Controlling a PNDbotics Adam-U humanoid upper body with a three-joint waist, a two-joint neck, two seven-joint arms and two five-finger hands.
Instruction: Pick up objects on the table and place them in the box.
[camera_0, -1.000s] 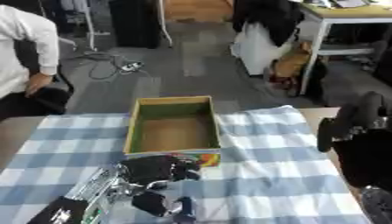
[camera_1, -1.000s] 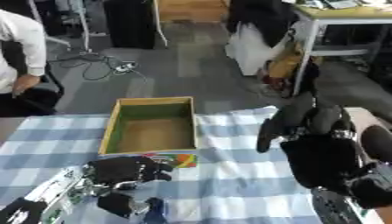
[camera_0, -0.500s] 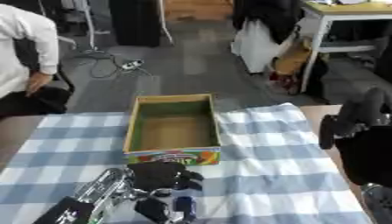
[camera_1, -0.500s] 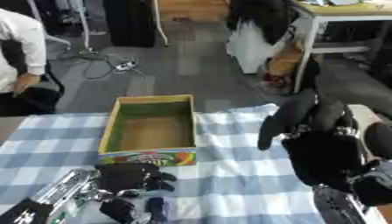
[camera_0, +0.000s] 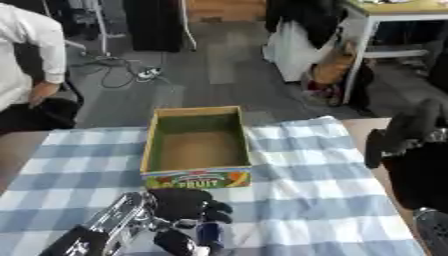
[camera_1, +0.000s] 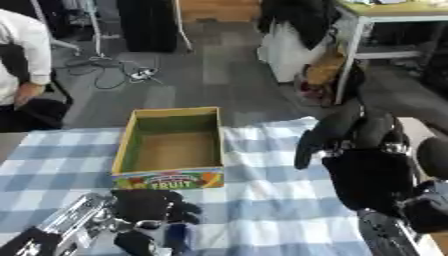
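A cardboard fruit box (camera_0: 197, 178) with a green inside stands open and empty on the checked cloth, a little left of centre. Just in front of it my black left hand (camera_0: 179, 204) is low over the cloth, palm down. Right beneath it at the near edge lies a small blue object (camera_0: 208, 233); I cannot tell whether the hand touches it. My right hand (camera_1: 346, 131) is held up off the table at the right, its fingers hanging relaxed with nothing in them.
A blue and white checked cloth (camera_0: 306, 190) covers the table; bare wood (camera_0: 360, 128) shows at its far right corner. A person in a white shirt (camera_0: 24, 55) sits beyond the far left edge. Behind the table are a desk, hanging clothes and floor cables.
My left hand has moved only slightly, staying just in front of the box, by the small blue object. The right hand has stayed raised at the right.
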